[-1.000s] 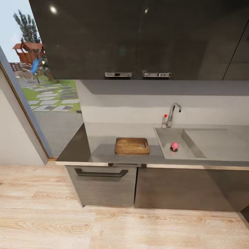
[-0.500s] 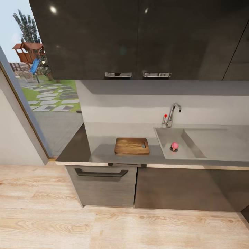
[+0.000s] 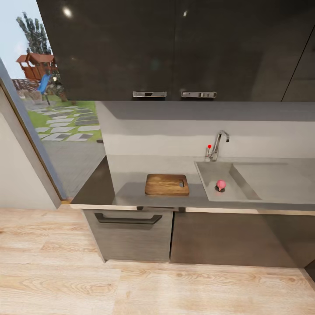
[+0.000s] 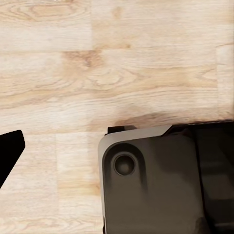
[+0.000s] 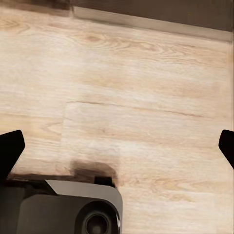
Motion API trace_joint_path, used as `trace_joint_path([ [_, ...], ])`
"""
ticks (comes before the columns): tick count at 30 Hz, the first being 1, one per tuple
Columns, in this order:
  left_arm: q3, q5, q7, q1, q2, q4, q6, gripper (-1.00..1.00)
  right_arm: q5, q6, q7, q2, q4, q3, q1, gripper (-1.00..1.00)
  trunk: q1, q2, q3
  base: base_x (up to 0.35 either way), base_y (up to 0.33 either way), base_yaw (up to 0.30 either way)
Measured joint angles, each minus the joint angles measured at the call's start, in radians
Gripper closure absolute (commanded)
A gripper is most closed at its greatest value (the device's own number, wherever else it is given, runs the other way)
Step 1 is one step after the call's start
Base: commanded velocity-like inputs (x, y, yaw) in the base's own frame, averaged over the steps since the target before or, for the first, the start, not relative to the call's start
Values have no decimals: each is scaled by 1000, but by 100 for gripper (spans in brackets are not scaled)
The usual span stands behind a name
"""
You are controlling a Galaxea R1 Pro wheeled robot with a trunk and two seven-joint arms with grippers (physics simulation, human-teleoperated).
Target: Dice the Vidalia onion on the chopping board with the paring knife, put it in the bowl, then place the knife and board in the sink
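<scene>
a: head view first. how many of each?

b: one board (image 3: 166, 184) flat on the counter (image 3: 131, 175), slot handle toward the sink (image 3: 245, 192). one sink with one tap (image 3: 217, 145) and a red knob beside the tap. one small pink-red round thing, the onion (image 3: 221, 184), sits in the basin by the drain. two cabinet handles (image 3: 149, 94) on the dark upper doors above, one drawer handle (image 3: 127, 218) below the counter edge. one window (image 3: 48, 96) at the left, a garden and a play frame outside.

a: board against the sink?

b: just beside it, not touching. the onion lies apart from the board, across the basin's rim.

a: left wrist view?

b: wood floor (image 4: 117, 63), and one dark grey rounded block of the robot's base (image 4: 151, 185) with one round socket in it. one black fingertip (image 4: 9, 151) of the left gripper pokes in at the edge. only one tip is in the picture, so i cannot tell whether that gripper is spread or pressed together. nothing lies against the tip, just floor beyond it.

a: right wrist view?

b: floor again, with a dark cabinet foot strip (image 5: 156, 14) far ahead of the fingers. two black fingertips (image 5: 10, 148) at opposite edges: the right gripper (image 5: 117, 146) stands spread wide, nothing between the tips but floor. one more corner of the base with one round socket sits just under the gripper.

a: and the task's things relative to the grippers?

b: board, sink and onion are up at the counter; both wrist cameras look down at the floor, well apart from them.
</scene>
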Motion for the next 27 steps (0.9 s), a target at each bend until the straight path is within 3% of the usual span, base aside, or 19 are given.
trace_joint_path([
  [6, 0, 0, 0, 0, -1, 0, 0, -100, -2, -8, 1, 2, -8, -1, 0, -100, 0, 0, 0, 0, -172, -53],
  [15, 0, 0, 0, 0, -1, 0, 1, -100, -3, -16, 1, 3, -9, -1, 0, -100, 0, 0, 7, 0, -302, -198],
  [27, -1, 0, 0, 0, -1, 0, 0, -100, -2, -164, -4, 2, -14, 3, 0, -100, 0, 0, 12, 0, -293, -75],
])
